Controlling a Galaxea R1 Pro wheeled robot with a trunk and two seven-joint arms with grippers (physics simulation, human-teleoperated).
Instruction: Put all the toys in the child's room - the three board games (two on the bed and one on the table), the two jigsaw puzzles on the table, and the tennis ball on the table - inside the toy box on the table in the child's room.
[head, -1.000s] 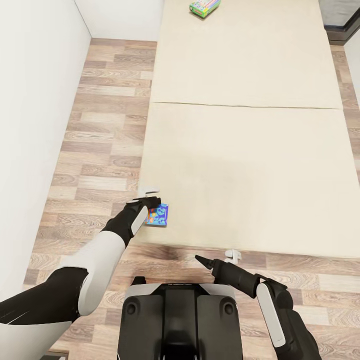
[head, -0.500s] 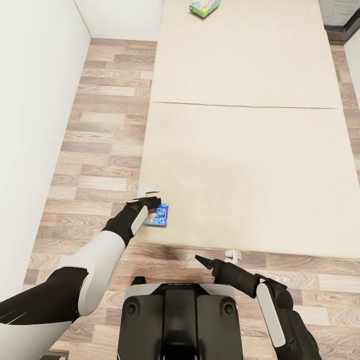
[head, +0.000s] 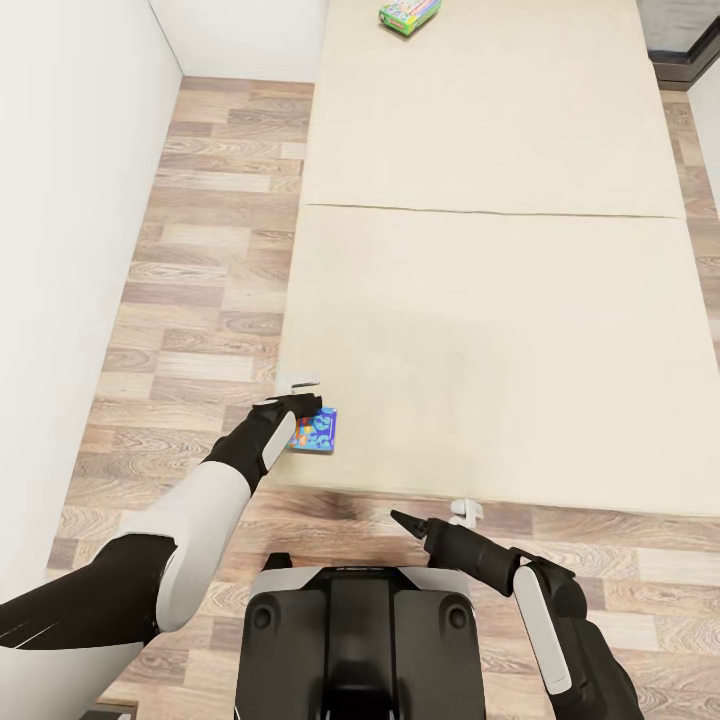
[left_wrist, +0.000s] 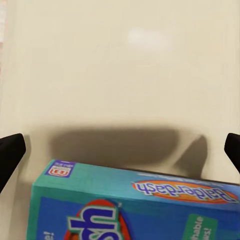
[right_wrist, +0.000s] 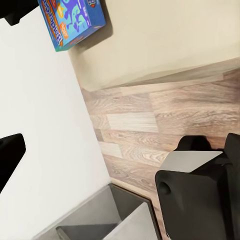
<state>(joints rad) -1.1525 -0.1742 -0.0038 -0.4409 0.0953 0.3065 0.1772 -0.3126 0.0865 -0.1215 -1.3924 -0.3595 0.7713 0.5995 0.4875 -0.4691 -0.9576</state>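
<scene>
Nearest in, right hand (head: 432, 516) hanging low over the floor (head: 200, 260) just short of the bed (head: 500, 330), two dark fingertips spread apart, released, carrying nothing. A little farther, left hand (head: 303, 392) reaching onto the bed's near corner, right at the blue board game (head: 318, 430). Wrist camera there looking along both dark fingertips, set wide on either side of the box, nothing between them yet, so open and not clamped. Blue board game lying flat on the mattress beside the edge, printed lid up. Looks like light, stiff cardboard with a glossy face, probably slick; best taken across its narrow width at the side walls, since a flat lid offers no purchase and the soft mattress may give under a push. Far end of the bed, second board game (head: 409, 14), green-edged, cut off by the frame top, print too small to read. Part of the blue box hidden behind the left forearm from above. Contact between fingertips and box not yet made.
</scene>
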